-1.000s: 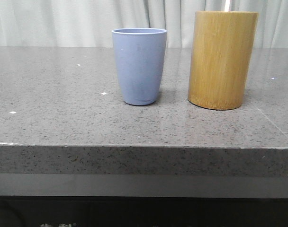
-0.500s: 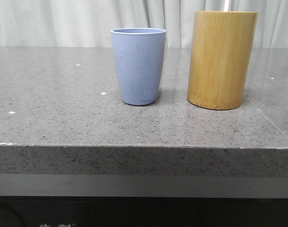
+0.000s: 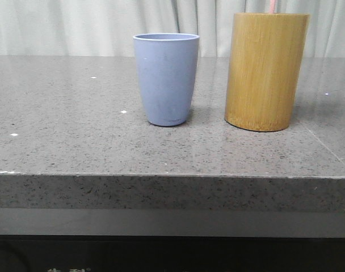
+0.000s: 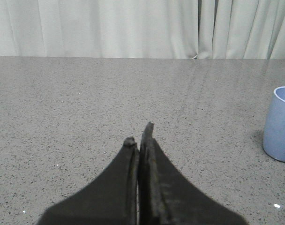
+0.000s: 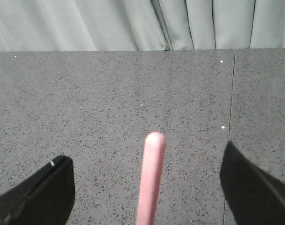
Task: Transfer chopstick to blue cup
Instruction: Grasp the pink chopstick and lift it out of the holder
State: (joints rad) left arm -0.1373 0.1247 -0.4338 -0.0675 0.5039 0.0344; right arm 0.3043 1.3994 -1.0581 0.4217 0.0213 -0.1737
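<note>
The chopstick (image 3: 272, 6), a thin pinkish stick, stands in the bamboo cylinder (image 3: 266, 72); in the front view only a short stretch of its upper part shows above the cylinder's rim, at the top edge of the picture. In the right wrist view its rounded pink tip (image 5: 152, 180) rises between the two dark fingers of the right gripper (image 5: 149, 187), which are spread wide, one well off to either side of the stick and neither touching it; the grip is released and holds nothing.

The bamboo cylinder is yellow-brown, tall and wide, and stands upright on the grey speckled stone tabletop (image 3: 76, 130), toward the robot's right. Just beside it, on its left and apart from it, stands the blue cup (image 3: 166, 78), a pale blue-lavender tumbler with smooth tapered sides and no handle, upright with its mouth open upward. The cup is shorter and narrower than the cylinder.

In the left wrist view the left gripper (image 4: 138, 140) hovers low over bare tabletop, its two dark fingers pressed together with nothing between them. The blue cup sits off to one side of it, well apart, cut by the picture's edge. Pale pleated curtains (image 3: 76, 25) hang behind the table.
</note>
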